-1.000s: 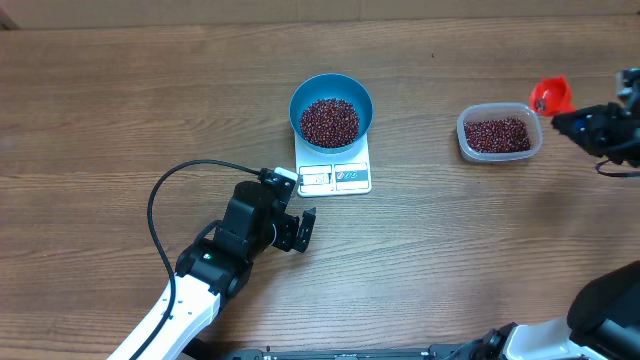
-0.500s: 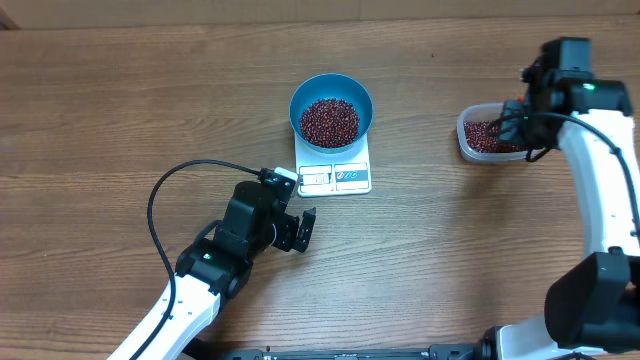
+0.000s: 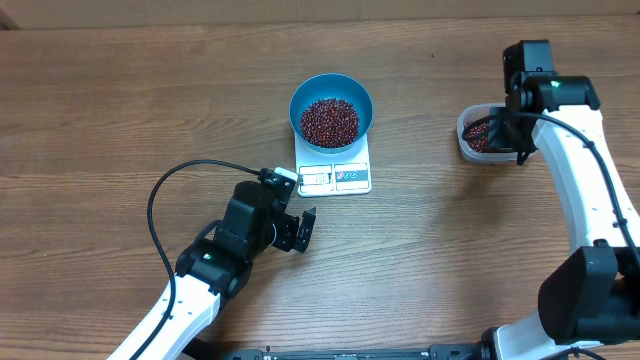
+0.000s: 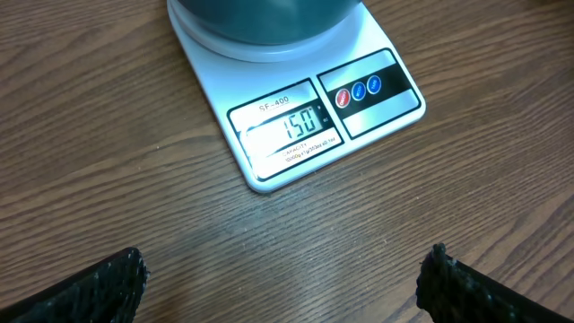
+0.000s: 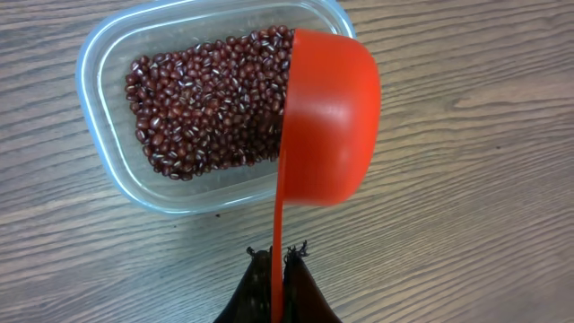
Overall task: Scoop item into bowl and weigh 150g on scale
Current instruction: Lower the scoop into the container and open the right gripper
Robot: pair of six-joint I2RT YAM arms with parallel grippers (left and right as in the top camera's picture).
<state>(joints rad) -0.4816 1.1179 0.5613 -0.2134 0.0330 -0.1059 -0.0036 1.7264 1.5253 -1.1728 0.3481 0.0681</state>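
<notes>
Scale [image 3: 334, 170] taken as reference; it is set flat on the wooden bench [image 3: 120, 100].

- Bowl [image 3: 331, 110]: blue, seated on the scale's platform, at the end away from the display [image 4: 291, 126]. A heap of dark red-brown beans [image 3: 330, 121] is contained in it, well below the rim.
- 150 is read on the display.
- Left gripper [image 3: 303, 230]: found near the scale, off its front-left corner, and pointed towards the display. The jaws are spread wide and nothing is held between them. Only bare bench is seen between the fingertips.
- Tub [image 5: 108, 54]: clear plastic, placed well to the right of the scale and apart from it. Its floor is covered with a layer of the same beans.
- Right gripper [image 5: 278, 269]: positioned at the tub, far to the right of the scale. The jaws are clamped tight on the thin handle of a red scoop [image 5: 327, 117].
- The scoop's cup is turned on its side, with its rounded back towards the wrist camera, and it overlaps one end of the tub's rim. Its contents cannot be judged from either view.
</notes>
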